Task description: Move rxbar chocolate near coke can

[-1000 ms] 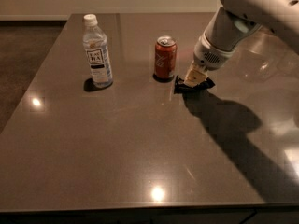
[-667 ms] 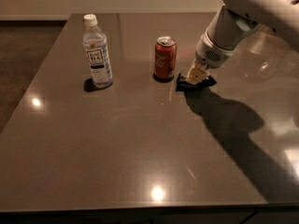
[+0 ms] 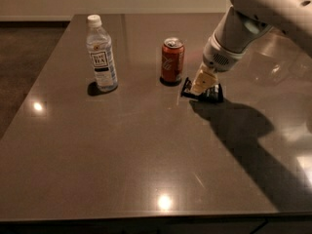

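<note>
The rxbar chocolate (image 3: pixel 212 94), a flat black wrapper, lies on the table just right of the coke can (image 3: pixel 172 61), a short gap apart. The can is red with a silver top and stands upright. My gripper (image 3: pixel 201 86) comes down from the upper right on a white arm and hovers just above the middle of the bar, covering part of it. The bar's left end (image 3: pixel 186 87) sticks out toward the can.
A clear plastic bottle (image 3: pixel 101 53) with a white cap stands left of the can. The dark grey table (image 3: pixel 122 150) has its left edge by the floor and its front edge at the bottom. The arm's shadow falls to the lower right.
The gripper and the bar have stayed beside the can, with only a slight shift. The can and the bottle have not moved.
</note>
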You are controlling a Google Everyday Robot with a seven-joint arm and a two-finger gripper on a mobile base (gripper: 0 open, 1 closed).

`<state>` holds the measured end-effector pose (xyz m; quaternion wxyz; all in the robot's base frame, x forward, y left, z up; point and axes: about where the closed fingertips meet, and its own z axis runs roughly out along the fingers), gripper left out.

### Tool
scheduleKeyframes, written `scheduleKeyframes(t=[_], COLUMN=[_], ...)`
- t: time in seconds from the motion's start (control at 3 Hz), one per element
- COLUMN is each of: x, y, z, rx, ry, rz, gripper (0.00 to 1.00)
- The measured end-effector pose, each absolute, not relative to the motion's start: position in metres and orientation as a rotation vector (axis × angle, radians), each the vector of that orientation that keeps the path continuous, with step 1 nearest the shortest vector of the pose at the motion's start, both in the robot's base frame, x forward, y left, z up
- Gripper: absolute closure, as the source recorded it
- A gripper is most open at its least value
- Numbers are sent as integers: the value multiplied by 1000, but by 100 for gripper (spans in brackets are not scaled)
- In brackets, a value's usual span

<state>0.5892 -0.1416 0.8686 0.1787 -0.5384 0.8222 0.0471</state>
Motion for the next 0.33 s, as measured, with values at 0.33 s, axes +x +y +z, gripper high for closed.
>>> scheduleKeyframes(t=[0.33], x=[589], y=[-141], z=[867], rx=[-1525], ry=[2325], rz=[135], gripper=[0])
